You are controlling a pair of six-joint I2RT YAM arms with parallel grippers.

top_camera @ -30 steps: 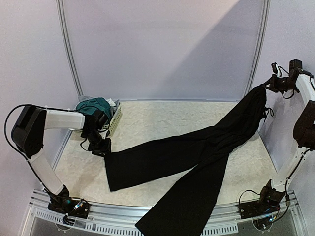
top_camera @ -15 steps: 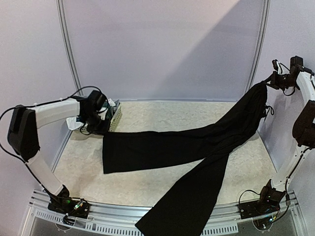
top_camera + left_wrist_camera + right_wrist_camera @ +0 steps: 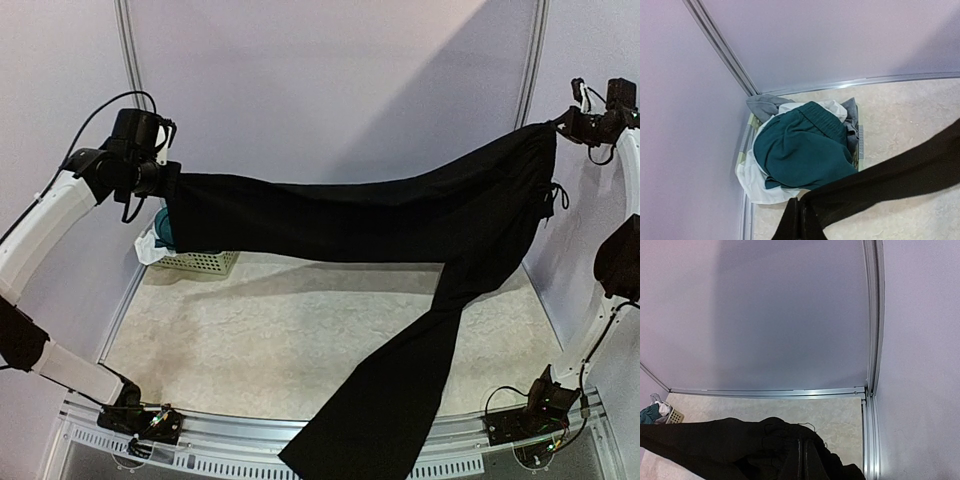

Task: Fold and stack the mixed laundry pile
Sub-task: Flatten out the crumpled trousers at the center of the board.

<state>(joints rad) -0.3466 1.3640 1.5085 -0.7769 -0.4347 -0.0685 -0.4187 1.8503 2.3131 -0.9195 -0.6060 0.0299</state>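
Trousers (image 3: 400, 215) strung mid-air left to right, one leg draped off near edge. Teal shorts (image 3: 800, 152), white cloth (image 3: 752, 175) in basket (image 3: 205, 262), far left. Left gripper (image 3: 165, 180) clamped on leg hem, right gripper (image 3: 560, 125) clamped on waist.

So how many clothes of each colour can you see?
Black trousers: 1
Teal shorts: 1
White cloth: 1
Grey cloth: 1, partly buried
Total: 4
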